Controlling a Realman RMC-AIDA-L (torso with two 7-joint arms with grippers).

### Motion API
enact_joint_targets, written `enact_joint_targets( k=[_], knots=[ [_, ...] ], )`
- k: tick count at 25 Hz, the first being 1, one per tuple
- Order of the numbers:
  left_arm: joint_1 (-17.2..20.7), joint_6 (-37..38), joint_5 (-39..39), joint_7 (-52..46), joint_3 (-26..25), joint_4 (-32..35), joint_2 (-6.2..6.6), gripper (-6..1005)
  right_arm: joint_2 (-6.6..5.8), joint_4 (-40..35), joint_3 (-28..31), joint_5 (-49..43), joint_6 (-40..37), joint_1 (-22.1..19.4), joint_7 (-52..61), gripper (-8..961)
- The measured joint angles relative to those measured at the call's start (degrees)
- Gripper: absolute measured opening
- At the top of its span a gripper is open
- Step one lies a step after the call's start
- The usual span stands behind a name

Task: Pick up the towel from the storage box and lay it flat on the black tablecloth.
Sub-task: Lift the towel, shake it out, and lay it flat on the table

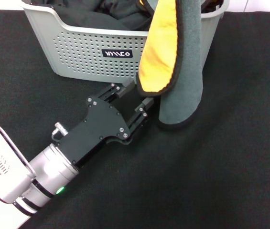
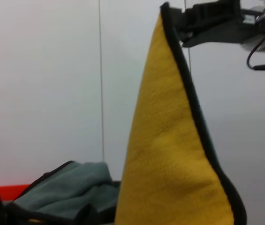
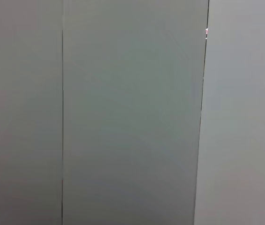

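Item: 1 plush square towel (image 1: 180,62), grey-green face, yellow-orange reverse, black trim, hanging from above in front of the light grey perforated plastic storage box (image 1: 91,52).

My right gripper (image 2: 188,21) appears only in the left wrist view, clamped on the towel's top corner; it grasps that corner and nothing else. The towel hangs folded, its lower edge at or just above the large black textured tablecloth (image 1: 221,181); contact I cannot tell. My left gripper (image 1: 132,102) lies low over the cloth, just beside the hanging edge, near the box front; its fingers are parted. Dark cloths (image 1: 101,14) and another grey-green cloth (image 2: 71,185) rest in the box. To do this step well, I judge: carry the corner clear of the box, take a 2nd corner with the left, spread, then lower flat.
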Motion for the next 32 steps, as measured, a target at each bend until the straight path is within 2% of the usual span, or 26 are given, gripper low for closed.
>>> enact_joint_targets(
  k=[11, 21, 28, 32],
  knots=[
    [-1.6, -2.4, 0.0, 0.4, 4.2, 0.1, 0.0, 465, 0.65, 1.2, -0.9, 0.9, 3.6, 0.6, -0.4, 13],
    [-2.0, -4.0, 0.0, 0.5, 4.5, 0.8, 0.0, 450, 0.71, 2.2, -2.4, 1.7, 4.8, 1.3, -0.7, 12],
    [-2.1, -4.1, -7.6, 1.2, 6.5, 1.2, 0.0, 439, 0.85, 3.1, -4.2, 1.8, 7.3, 2.0, -0.7, 12],
    [-1.4, -3.9, -8.3, 4.1, 6.7, 2.4, 0.0, 433, 0.85, 3.5, -5.8, 1.8, 9.8, 2.2, -0.7, 12]
  ],
)
